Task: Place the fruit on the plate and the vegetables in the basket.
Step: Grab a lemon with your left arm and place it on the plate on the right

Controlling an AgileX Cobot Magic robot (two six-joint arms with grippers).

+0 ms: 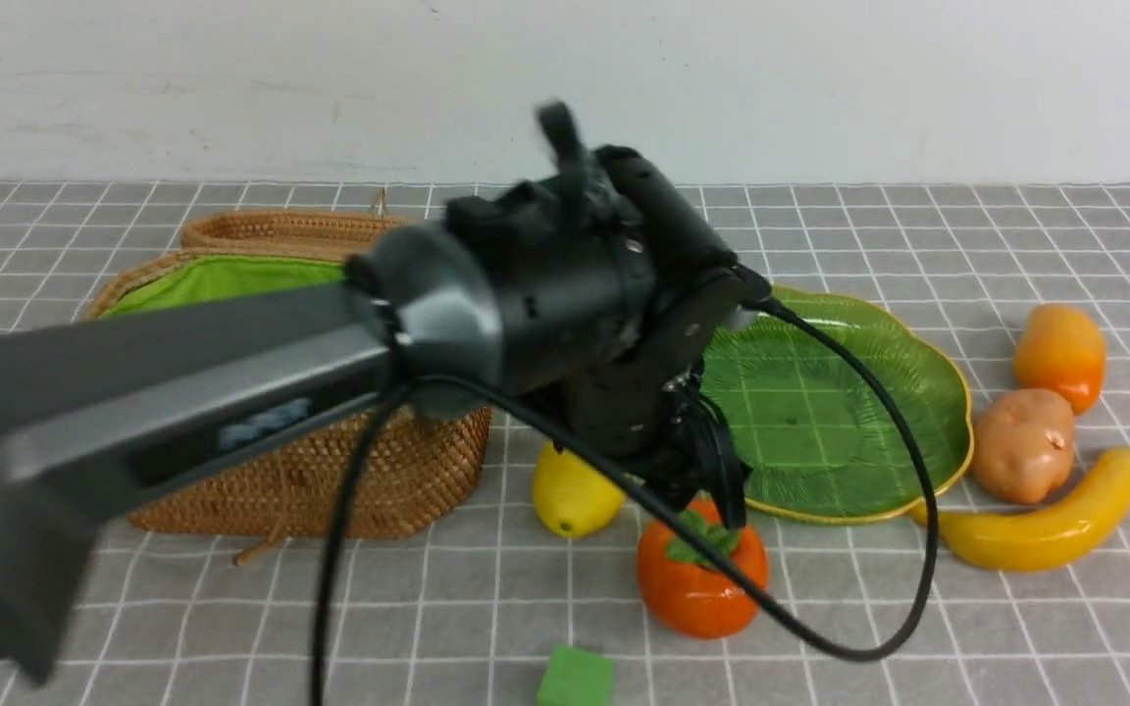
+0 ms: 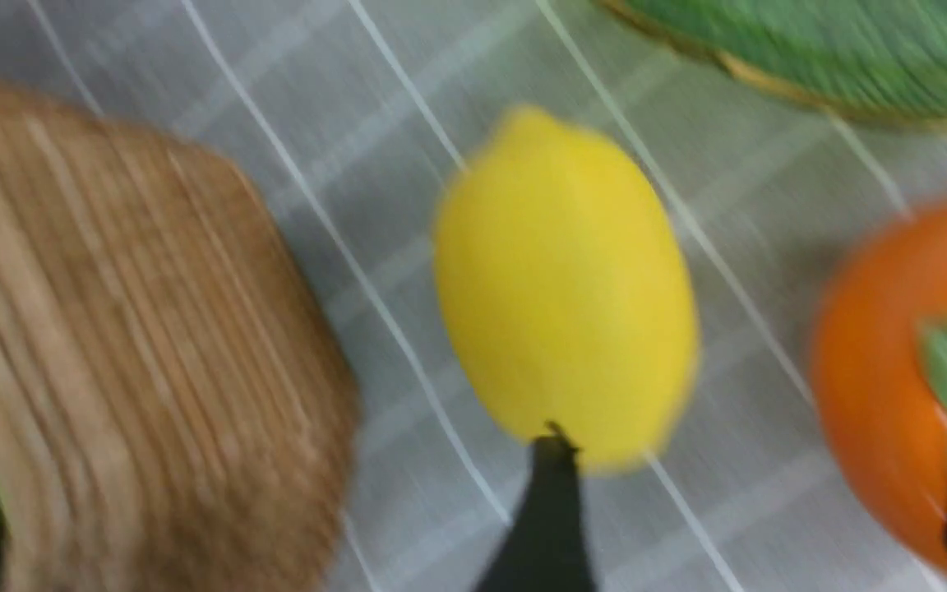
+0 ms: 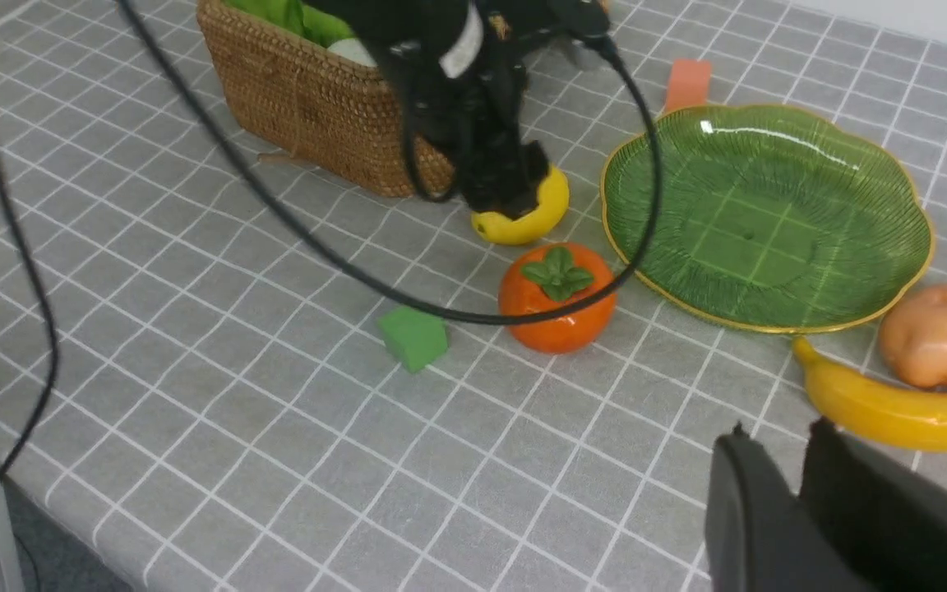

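— Front view: where's the fruit?
— Lemon [image 1: 575, 495] on the bench [image 1: 231, 628] between basket [image 1: 330, 480] and plate [image 1: 820, 422], persimmon [image 1: 697, 579] just beside; banana [image 1: 1046, 525] and mango [image 1: 1060, 353] right of the plate.
— Left wrist view?
— Left pincer [image 2: 761, 460] wide open, holding nothing, one tip by the lemon.
— Right wrist view?
— Right pincer [image 3: 779, 433] nearly closed, empty, near the banana.

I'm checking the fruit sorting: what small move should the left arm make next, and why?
Probably centre the open left gripper on the lemon before lowering: one fingertip overlaps the lemon's end, the other overlaps the persimmon. The plate holds nothing yet.
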